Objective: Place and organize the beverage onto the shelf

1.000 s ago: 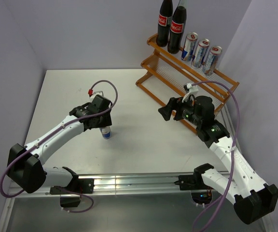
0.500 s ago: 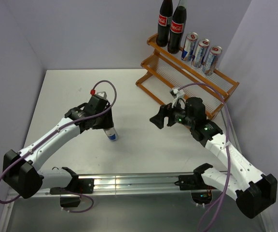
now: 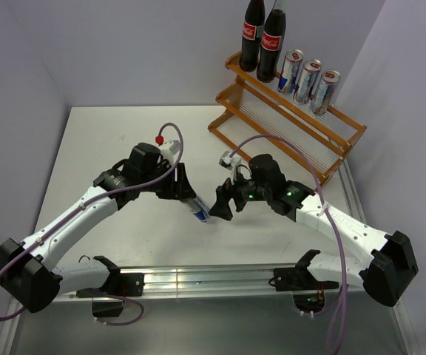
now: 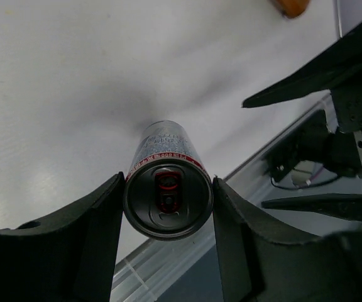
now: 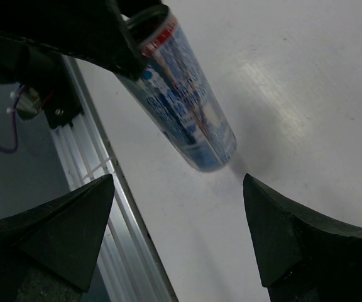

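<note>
My left gripper (image 3: 187, 194) is shut on a slim silver-blue can (image 3: 199, 211) by its top end and holds it tilted above the table's middle. The left wrist view shows the can's top (image 4: 167, 200) between my fingers. My right gripper (image 3: 222, 203) is open and empty, right beside the can's lower end. In the right wrist view the can (image 5: 182, 96) hangs just beyond my open fingertips. The orange-brown shelf (image 3: 287, 122) stands at the back right. Two cola bottles (image 3: 263, 37) and three cans (image 3: 309, 80) stand on its upper tier.
A metal rail (image 3: 198, 279) runs along the table's near edge. Grey walls close in the back and both sides. The shelf's lower tier (image 3: 257, 115) holds nothing.
My left gripper lifted the can off the table, tilted it and carried it right. My right gripper swung left from the shelf front to meet the can.
</note>
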